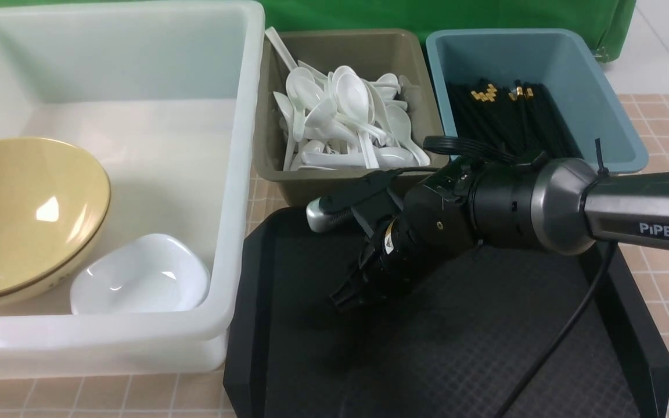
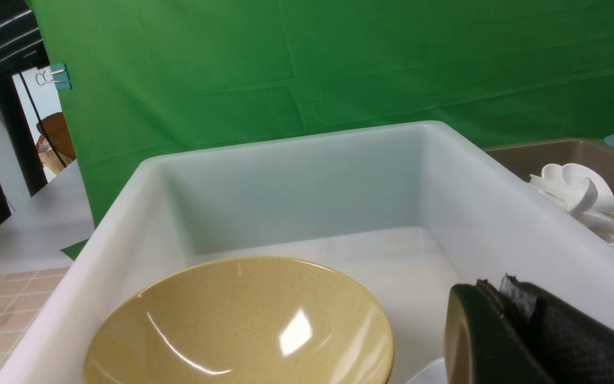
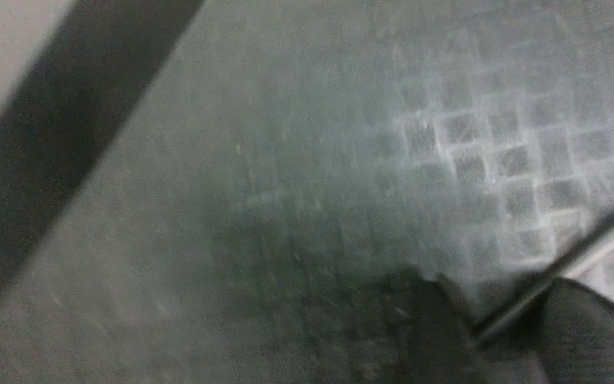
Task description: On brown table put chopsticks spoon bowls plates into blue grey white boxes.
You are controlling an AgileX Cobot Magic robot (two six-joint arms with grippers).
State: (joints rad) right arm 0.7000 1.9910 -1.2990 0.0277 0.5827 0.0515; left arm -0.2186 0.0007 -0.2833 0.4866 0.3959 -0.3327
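You have one white box (image 1: 236, 174), one grey box (image 1: 340, 52) and one blue box (image 1: 520, 58). One yellow bowl (image 1: 27, 215) shows, one white plate (image 1: 143, 276), one black tray (image 1: 456, 348). The spoons (image 1: 346, 116) and chopsticks (image 1: 509, 122) lie in heaps beyond counting.

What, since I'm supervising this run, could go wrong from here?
1. The thin chopstick seems to lie flat on the black tray between the fingers of the right gripper; it looks easy to miss or let slip.
2. Carried toward the blue box, the long stick might catch on its rim.
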